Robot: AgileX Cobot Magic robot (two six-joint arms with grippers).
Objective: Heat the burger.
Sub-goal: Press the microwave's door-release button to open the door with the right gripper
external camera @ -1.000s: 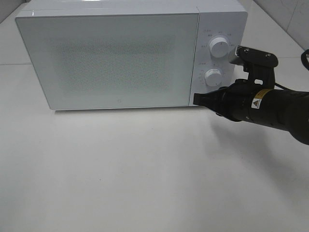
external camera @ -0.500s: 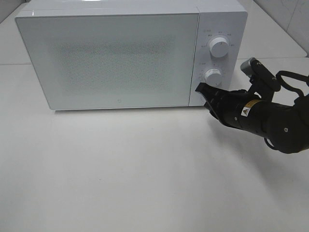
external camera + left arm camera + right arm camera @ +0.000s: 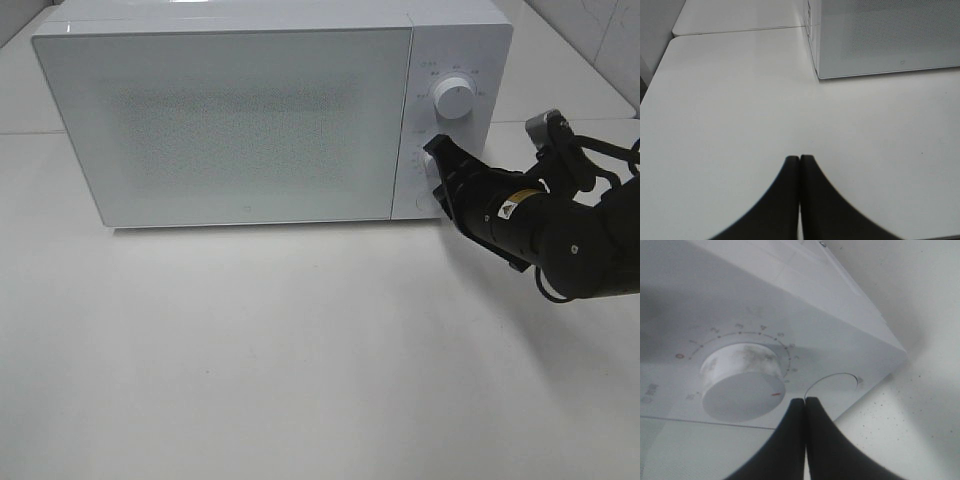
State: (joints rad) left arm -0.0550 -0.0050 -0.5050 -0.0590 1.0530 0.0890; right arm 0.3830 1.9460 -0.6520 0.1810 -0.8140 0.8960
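I've got the right tool [image 3: 437, 158] clenched on nothing, tips just beside the lower knob [image 3: 740, 382] of the closed microwave [image 3: 230, 120], the left tool [image 3: 799, 159] also clenched empty over the desk [image 3: 250, 350], and the burger isn't visible in any view, so I can't place it.

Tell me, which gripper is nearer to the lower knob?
Right. The right gripper is at the lower knob; the left gripper is over the table, well away from the microwave.

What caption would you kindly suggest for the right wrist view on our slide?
Shut right hand close beside a round dial on the white microwave control panel.
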